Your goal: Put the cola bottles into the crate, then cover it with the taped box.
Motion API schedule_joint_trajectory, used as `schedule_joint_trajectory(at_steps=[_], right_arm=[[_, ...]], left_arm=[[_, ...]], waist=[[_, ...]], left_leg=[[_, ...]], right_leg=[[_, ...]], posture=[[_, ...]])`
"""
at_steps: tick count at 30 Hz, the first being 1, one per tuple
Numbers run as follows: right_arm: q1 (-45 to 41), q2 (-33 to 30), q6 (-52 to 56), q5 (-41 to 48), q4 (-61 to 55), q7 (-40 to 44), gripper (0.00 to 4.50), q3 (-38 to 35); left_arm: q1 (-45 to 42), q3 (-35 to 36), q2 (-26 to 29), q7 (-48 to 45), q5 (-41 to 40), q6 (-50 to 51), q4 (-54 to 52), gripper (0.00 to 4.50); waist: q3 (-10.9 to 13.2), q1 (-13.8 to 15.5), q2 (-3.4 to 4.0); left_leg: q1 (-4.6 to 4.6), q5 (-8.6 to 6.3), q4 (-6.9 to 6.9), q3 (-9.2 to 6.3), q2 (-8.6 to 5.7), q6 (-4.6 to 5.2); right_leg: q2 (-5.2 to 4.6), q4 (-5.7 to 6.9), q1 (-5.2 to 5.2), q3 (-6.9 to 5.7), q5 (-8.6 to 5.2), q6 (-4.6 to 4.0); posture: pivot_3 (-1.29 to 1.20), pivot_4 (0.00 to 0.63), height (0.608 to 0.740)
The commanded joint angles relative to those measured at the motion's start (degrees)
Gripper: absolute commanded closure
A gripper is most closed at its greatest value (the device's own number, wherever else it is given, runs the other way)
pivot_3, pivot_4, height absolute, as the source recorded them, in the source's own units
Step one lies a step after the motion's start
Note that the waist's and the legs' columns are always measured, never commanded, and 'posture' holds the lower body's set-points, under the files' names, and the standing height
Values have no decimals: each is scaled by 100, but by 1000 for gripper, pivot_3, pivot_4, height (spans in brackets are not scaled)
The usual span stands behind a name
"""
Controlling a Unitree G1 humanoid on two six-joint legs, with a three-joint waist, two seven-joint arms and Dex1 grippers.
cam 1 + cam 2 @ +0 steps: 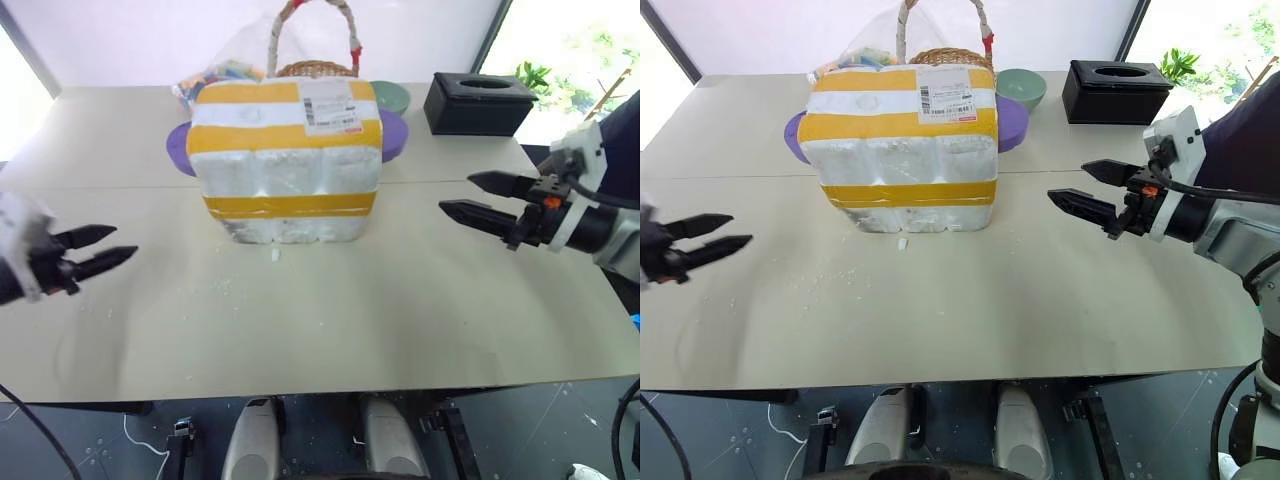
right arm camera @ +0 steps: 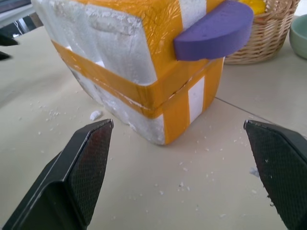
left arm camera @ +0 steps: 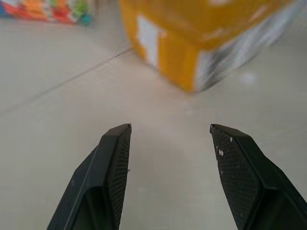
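**Box down on the crate, both my hands off it**

Here's the table. The big white styrofoam taped box wrapped in broad yellow tape bands (image 1: 287, 160) stands upright in the middle of the beige table (image 1: 330, 320), shipping label on top. In the right wrist view I can see a seam low on its side, where it meets a white styrofoam crate with a yellow strip (image 2: 144, 115) beneath it. By my reckoning that is the cover in place, flush as far as I can see. No cola bottles on the open table; I judge they are under the box, though I cannot see inside.

My left gripper (image 1: 100, 250) hangs out at the near left, fingers parted and empty, pointing inward over bare tabletop. My right gripper (image 1: 1085, 185) sits to the right of the box, jaws spread wide, nothing between them, tips aimed at the box's right end.

The relation that matters: the box's long axis runs across me, left to right, and it lies between my two hands, slightly further away. The right hand looks nearer to its end face than the left is to the other. If the cover needs squaring up, I would press in on both short ends.

Behind it: a wicker basket (image 1: 315, 68), a purple foam disc (image 2: 216, 28), a pale green bowl (image 1: 1021, 87) and a black tissue box (image 1: 478, 102), all clear of my reach line.
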Motion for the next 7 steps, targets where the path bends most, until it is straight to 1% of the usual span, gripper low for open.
schedule_joint_trajectory(at_steps=[1,4,7], right_arm=[[-339,-158,-195,-44,169,261,0,-70],[-557,-193,-249,-102,375,479,0,28],[-689,-213,-328,-211,526,648,0,167]], left_arm=[[-421,537,529,-817,-425,918,250,1783],[-869,286,790,-965,5,910,633,1783],[-1159,105,892,-1159,305,862,739,1783]], waist=[[-1,-1,7],[-2,-15,24],[-2,-18,25]], left_leg=[[0,0,0,1,-1,0],[6,0,-8,3,-2,0],[12,0,-19,5,0,0]], right_leg=[[-1,-2,1,0,0,-1],[1,-4,2,1,-1,-2],[6,-4,1,1,0,-1]], posture=[[0,150,740],[0,150,740],[0,150,740]])
